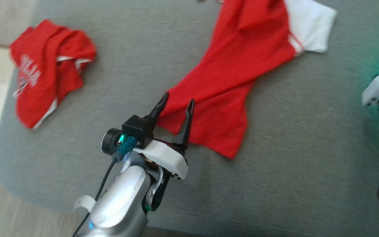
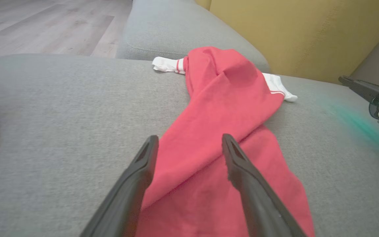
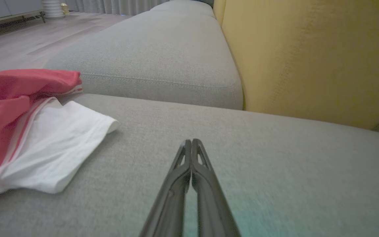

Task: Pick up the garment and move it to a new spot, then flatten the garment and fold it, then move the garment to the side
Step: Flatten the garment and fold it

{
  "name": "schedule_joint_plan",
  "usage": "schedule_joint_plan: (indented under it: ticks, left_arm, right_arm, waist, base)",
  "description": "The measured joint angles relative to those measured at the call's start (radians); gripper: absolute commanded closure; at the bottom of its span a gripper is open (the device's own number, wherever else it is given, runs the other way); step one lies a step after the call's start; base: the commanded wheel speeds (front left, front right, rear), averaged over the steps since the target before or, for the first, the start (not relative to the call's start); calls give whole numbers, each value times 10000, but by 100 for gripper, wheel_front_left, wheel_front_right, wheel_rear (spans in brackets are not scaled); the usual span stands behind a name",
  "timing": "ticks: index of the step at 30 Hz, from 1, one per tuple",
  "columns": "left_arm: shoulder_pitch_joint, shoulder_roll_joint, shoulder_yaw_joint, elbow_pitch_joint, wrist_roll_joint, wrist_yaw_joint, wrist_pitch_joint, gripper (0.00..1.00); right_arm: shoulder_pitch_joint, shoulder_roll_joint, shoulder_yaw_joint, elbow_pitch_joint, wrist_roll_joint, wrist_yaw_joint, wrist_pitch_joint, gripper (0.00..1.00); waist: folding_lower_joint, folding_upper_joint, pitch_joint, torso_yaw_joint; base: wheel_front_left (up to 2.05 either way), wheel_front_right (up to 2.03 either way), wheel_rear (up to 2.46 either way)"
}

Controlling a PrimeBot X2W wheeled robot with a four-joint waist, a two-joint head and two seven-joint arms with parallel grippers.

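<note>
Red T-shirt with white sleeves (image 1: 242,62) stretches from the far edge of the grey fabric cushion (image 1: 308,148) toward its near edge — hem end at the nearer left gripper (image 1: 179,96), jaws wide, while the right gripper (image 3: 191,141), pinched closed and empty, sits beside a sleeve.

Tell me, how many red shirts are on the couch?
2. One shirt lies stretched by the left hand; a crumpled shirt sits near the couch's left edge. More may hide off-camera.

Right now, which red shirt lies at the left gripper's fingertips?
The stretched-out red shirt with white sleeves; the left gripper hangs open over its lower end. The crumpled lettered shirt lies apart.
</note>
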Motion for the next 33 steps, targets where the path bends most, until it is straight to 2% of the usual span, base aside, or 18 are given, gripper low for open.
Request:
schedule_joint_plan:
  ticks: [4,7,8,9,10,16,23,33]
  left_arm:
    - [-4,4,121,44,65,-12,0,0]
    - [-5,-4,73,40,94,-84,0,0]
    - [-2,-6,82,21,148,-79,0,0]
    - [0,0,107,-6,148,-67,0,0]
    - [1,2,146,-8,163,-61,0,0]
    - [151,-2,506,-36,424,140,0,0]
    - [847,2,1705,-65,903,328,0,0]
    - [1658,4,3014,-125,1396,362,0,0]
  right_arm:
    - [292,240,345,-307,460,0,0,100]
    - [292,280,410,-648,725,0,0,100]
    - [293,295,407,-750,815,0,0,80]
    - [293,332,420,-874,888,0,0,31]
    - [299,376,453,-1024,926,0,0,0]
    - [565,738,537,-2069,1189,0,-2,0]
    - [2043,1315,832,-3519,1730,0,-2,0]
    - [3867,1824,1298,-4420,2182,0,-2,0]
  waist:
    - [0,0,-101,-586]
    - [0,0,-116,-687]
    - [0,0,-111,-654]
    - [0,0,-110,-623]
    - [0,0,-128,-603]
    - [0,0,-394,-674]
    - [0,0,-904,-1276]
    - [0,0,-1649,-1715]
  base:
    - [0,0,0]
    - [0,0,0]
    - [0,0,0]
    - [0,0,0]
    - [0,0,0]
    - [0,0,0]
    - [0,0,0]
    - [0,0,0]
